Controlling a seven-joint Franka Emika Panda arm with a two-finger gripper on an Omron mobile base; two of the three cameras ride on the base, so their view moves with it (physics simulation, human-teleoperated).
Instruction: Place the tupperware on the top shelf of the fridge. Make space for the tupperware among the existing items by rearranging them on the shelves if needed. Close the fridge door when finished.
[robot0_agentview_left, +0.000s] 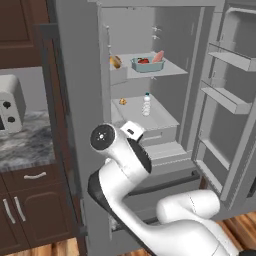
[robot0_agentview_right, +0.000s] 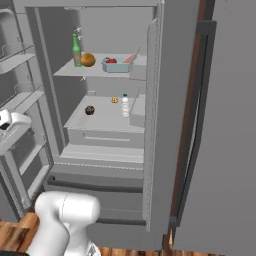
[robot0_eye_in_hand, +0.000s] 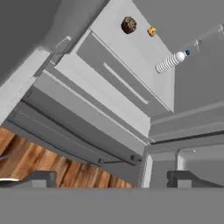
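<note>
The tupperware sits on the top shelf of the fridge, beside an orange round item. The hand hangs released and empty, low before the drawers, so the open door at about two o'clock likely matters next.

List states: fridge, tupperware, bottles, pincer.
fridge: doors open
tupperware: upright on top shelf
green bottle: upright, top shelf
clear bottle: upright on lower shelf
pincer: open, holding nothing
</note>
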